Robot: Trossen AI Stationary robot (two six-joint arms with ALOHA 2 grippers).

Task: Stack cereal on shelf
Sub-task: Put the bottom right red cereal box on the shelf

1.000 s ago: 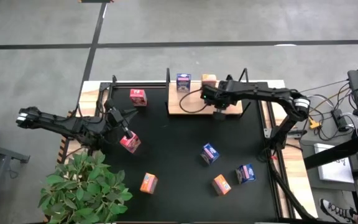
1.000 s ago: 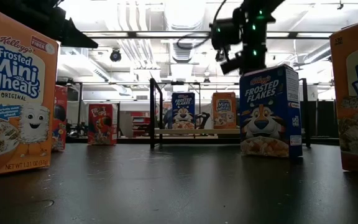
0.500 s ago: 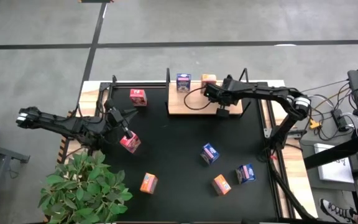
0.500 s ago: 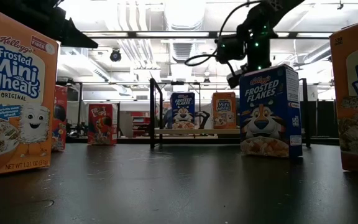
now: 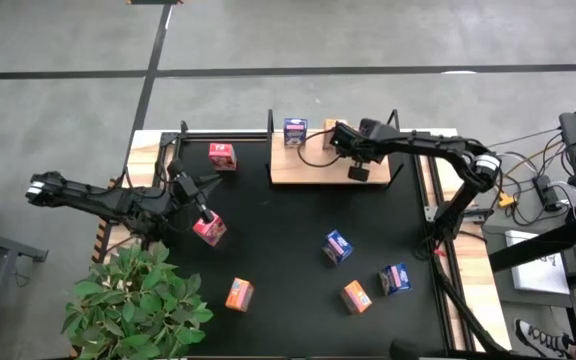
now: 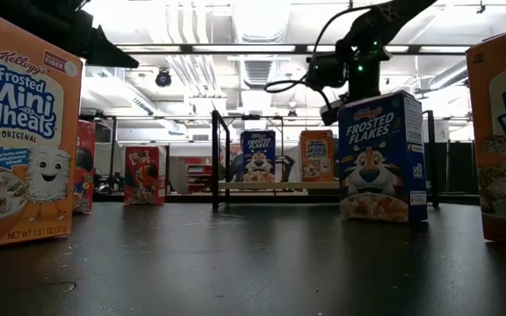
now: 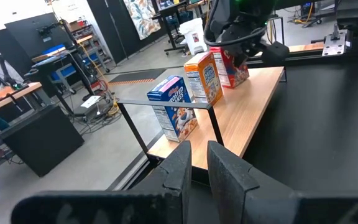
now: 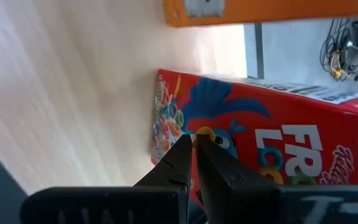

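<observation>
Cereal boxes (image 5: pixel 338 246) on black mat (image 5: pixel 288 260)

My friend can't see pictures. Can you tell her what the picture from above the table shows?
Two dark robot arms reach over a black table. The right gripper, shut, hovers over a wooden shelf holding small cereal boxes; the left gripper, shut, is beside a red box. More boxes lie scattered.

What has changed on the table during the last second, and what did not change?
The right pincer moved above the shelf, from in front of the orange box at the back edge toward the post on the robot's right side. It is shut and holds nothing. The left pincer, shut, stayed by the red-pink box. The blue box on the shelf and the boxes on the black mat stayed in place.
</observation>
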